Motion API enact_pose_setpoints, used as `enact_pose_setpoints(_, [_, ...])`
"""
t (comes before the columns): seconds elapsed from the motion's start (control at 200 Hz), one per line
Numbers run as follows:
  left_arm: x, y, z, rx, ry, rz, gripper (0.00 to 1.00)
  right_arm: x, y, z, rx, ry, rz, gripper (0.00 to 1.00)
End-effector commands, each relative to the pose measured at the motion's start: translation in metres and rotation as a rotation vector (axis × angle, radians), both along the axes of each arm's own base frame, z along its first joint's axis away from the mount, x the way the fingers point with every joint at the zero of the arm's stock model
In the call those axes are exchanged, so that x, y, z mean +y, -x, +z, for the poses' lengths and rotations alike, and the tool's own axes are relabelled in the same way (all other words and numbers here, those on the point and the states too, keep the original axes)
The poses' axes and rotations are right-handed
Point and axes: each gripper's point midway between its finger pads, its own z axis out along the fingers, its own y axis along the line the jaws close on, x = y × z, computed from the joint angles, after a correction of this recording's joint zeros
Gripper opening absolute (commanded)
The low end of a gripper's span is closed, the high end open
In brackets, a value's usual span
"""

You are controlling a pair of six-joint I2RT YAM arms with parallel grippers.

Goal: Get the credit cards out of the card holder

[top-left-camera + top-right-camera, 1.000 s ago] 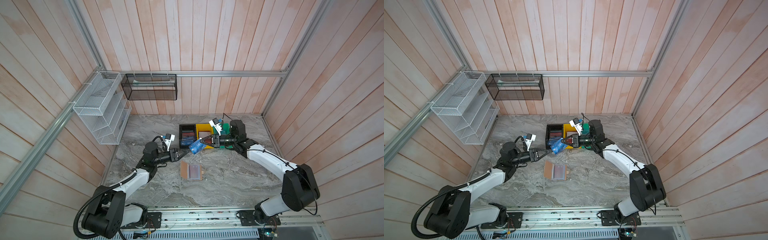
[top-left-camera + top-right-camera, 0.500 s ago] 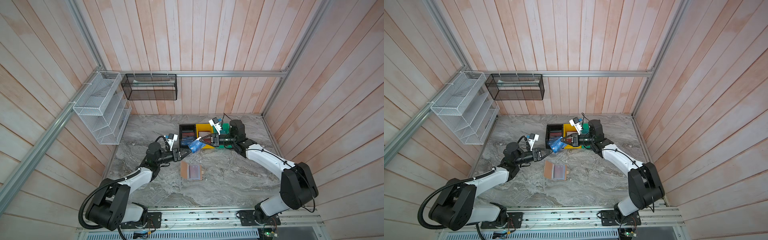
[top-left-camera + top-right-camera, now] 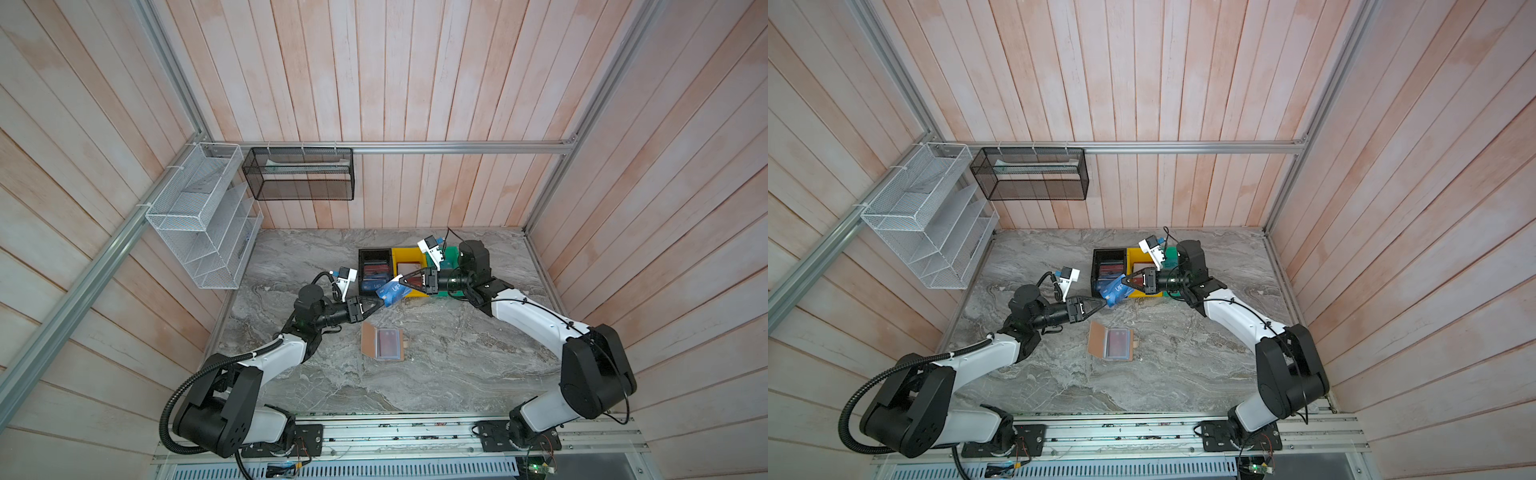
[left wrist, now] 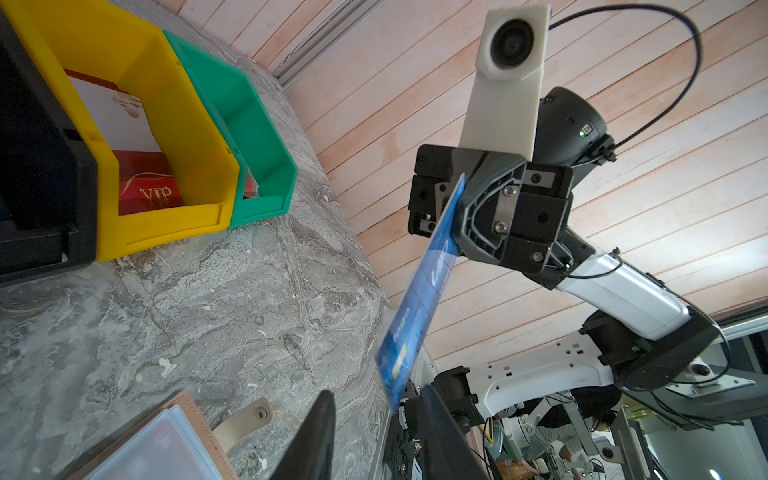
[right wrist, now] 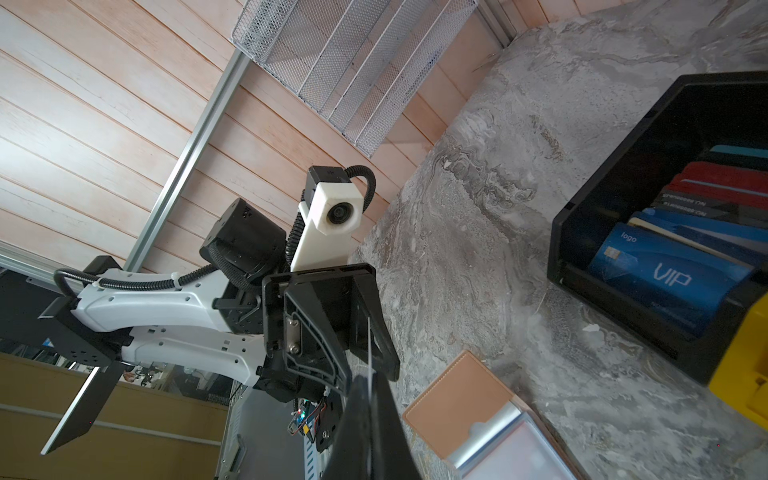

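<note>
Lighting bright, even and diffuse from above, faint soft shadows on the marble tabletop [image 3: 436, 374]; both top views sharp, wall planks [image 3: 374, 83] bowed toward the edges; wrist views strongly wide-angle, near black fingers [image 4: 316, 436] out of focus, blue card [image 4: 415, 316] slightly soft.

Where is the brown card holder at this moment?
In both top views the card holder lies open on the marble table, near its middle, apart from the black bin and the yellow bin, on their near side.
</note>
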Motion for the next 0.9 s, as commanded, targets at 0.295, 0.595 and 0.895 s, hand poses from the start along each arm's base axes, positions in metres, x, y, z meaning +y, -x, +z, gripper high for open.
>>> enact_pose_setpoints(0.295, [-0.01,-0.01,0.015,-0.049,0.033,-0.001,0.3,0.004,-0.002,-0.005,0.001,-0.001,-0.006,0.0])
enact_pose_setpoints(0.595, [-0.013,-0.013,0.016,-0.045,0.039,-0.009,0.16,0.008,-0.002,-0.01,0.009,0.003,0.002,0.0])
enact_pose_setpoints(0.895, [-0.014,-0.012,0.013,-0.032,0.022,-0.024,0.0,0.008,-0.001,-0.019,0.019,0.027,0.0,0.0])
